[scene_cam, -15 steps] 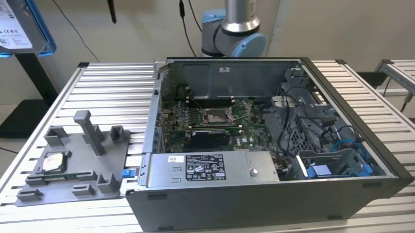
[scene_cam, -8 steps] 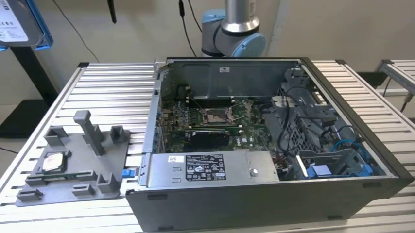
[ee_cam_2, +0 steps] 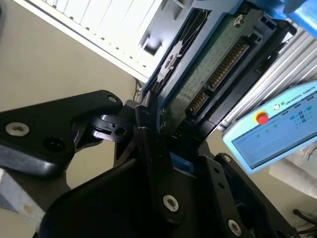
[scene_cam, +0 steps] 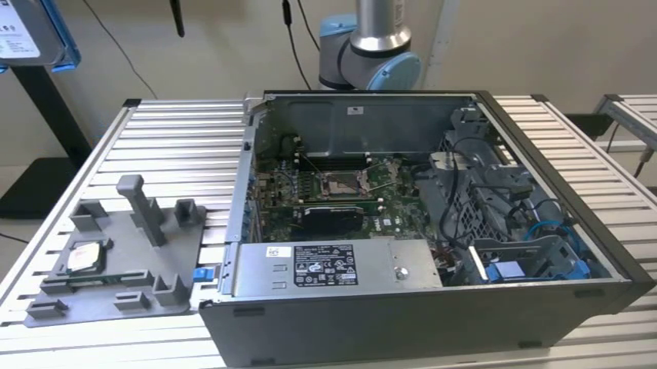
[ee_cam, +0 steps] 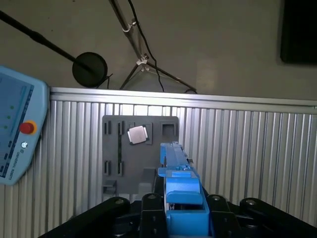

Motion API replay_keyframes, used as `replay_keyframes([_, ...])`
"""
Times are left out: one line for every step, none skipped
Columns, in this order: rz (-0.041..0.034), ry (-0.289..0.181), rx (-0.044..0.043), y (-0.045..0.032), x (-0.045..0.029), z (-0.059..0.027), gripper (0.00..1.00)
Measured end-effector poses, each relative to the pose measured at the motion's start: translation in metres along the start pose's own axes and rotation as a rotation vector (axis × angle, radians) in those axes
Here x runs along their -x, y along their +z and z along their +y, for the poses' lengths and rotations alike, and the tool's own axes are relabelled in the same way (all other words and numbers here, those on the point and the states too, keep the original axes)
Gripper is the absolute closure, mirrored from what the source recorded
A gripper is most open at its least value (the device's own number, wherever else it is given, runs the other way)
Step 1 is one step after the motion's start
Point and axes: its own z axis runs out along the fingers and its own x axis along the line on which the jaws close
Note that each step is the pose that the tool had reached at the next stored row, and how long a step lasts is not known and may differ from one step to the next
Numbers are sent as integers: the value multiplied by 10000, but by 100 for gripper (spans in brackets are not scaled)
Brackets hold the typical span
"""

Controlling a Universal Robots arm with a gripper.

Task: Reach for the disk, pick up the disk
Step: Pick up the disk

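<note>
Where the table lies: under the whole layout; its ribbed metal slats (scene_cam: pixel 175 131) carry the case and the tray, and in the first wrist view they run beneath the gripper.
Computer case: open-sided tower (scene_cam: pixel 411 330) lying flat at mid-table, with the board and cabling exposed.
Fixture tray: grey moulded tray (scene_cam: pixel 103 296) on the slats, just beside the case on the exterior view's left.
Disk: the disk (scene_cam: pixel 26 34) hangs high at the exterior view's left, well apart from table, tray and case, with its white label face toward that camera.
Disk, long axis: it runs straight out from the fingers, away from the wrist. Judged from the first wrist view, it hangs over the table with the tray beyond its far end.
Gripper: the gripper (ee_cam_2: pixel 158 134) is clamped on the near end of the disk, one black finger on each side. Pick-up appears complete.
Second wrist view: shows the green circuit-board underside and connector rows, bordered by the blue rail.
First wrist view: shows the disk edge-on as a narrow blue rail between the fingers.
Processor chip: a small silver square (ee_cam: pixel 137 134) seated in the tray.
</note>
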Motion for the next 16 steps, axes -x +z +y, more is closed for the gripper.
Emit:
replay_keyframes([-1,-1,0,0,0,0,100])
replay_keyframes([-3,-1,-1,0,0,0,100])
replay_keyframes([-3,-1,-1,0,0,0,100])
replay_keyframes([-4,0,-1,0,0,-3,100])
replay_keyframes([-4,-1,-1,0,-1,-13,100])
replay_keyframes([-3,-1,-1,0,-2,-31,100])
replay_keyframes([-2,0,1,-2,-2,-61,100])
replay_keyframes([-3,0,1,-2,-3,-92,100])
replay_keyframes([-3,0,3,-2,-5,-132,100])
replay_keyframes([-3,0,5,-3,-7,-170,100])
replay_keyframes([-2,0,8,-4,-8,-211,100])
replay_keyframes([-3,0,10,-4,-9,-252,100])
replay_keyframes([-4,0,12,-4,-11,-293,100])
replay_keyframes([-3,1,15,-5,-12,-337,100])
replay_keyframes([-3,0,19,-6,-14,-381,100])
replay_keyframes([-3,0,22,-6,-16,-425,100])
